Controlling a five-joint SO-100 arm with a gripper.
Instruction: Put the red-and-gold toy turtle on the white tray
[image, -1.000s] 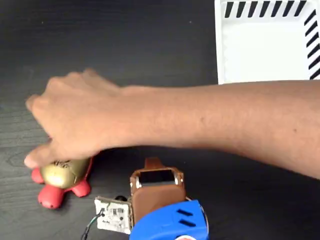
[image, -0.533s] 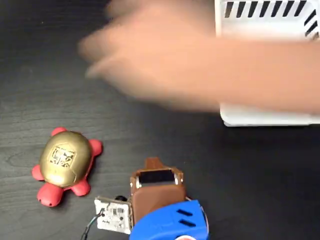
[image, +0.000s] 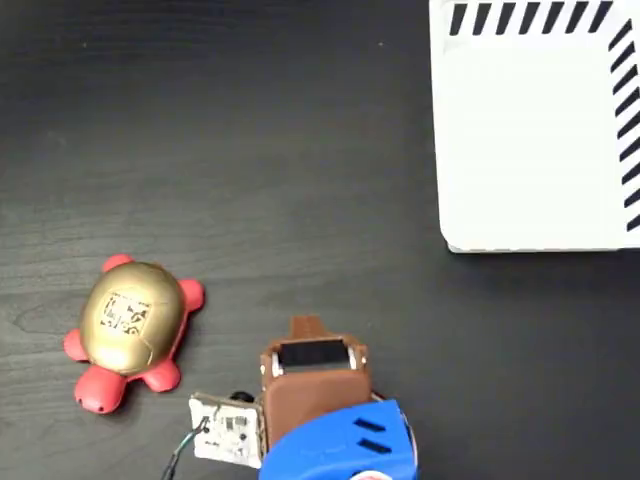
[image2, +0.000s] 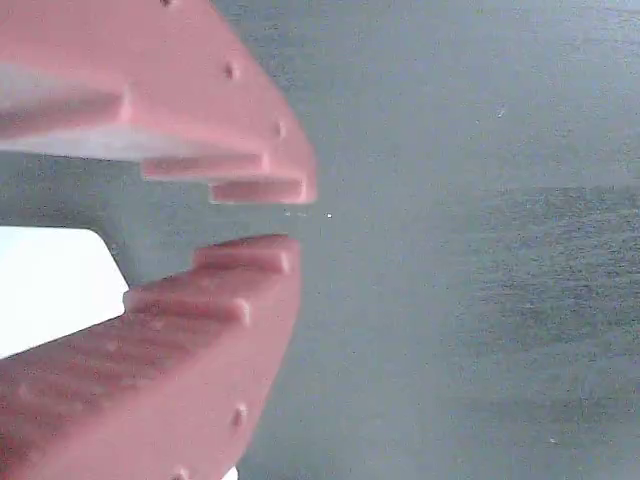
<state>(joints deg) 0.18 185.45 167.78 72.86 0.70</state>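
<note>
Turtle first: the red-and-gold toy turtle sits upright on the dark table, with its gold shell and small dark printed mark facing up. It lies well to the left of the arm's brown and blue wrist housing in the fixed view, and nothing touches it. The white tray lies far from the turtle, up and to the right across bare table, its black diagonal stripes running along the top and right edges. Nothing rests on the part of the tray that shows.

In the wrist view the gripper shows its red jaws slightly parted, a narrow gap between the stepped tips and nothing held there. Behind them is only grey table and a white patch at the left edge, probably a tray corner; the turtle does not appear in that view.

Judged from this, the task stands at its very start, with the reach not yet begun. The next move calls for swinging toward the turtle, spreading the jaws much wider than now, and coming down over the smooth domed shell, which may slip.
</note>
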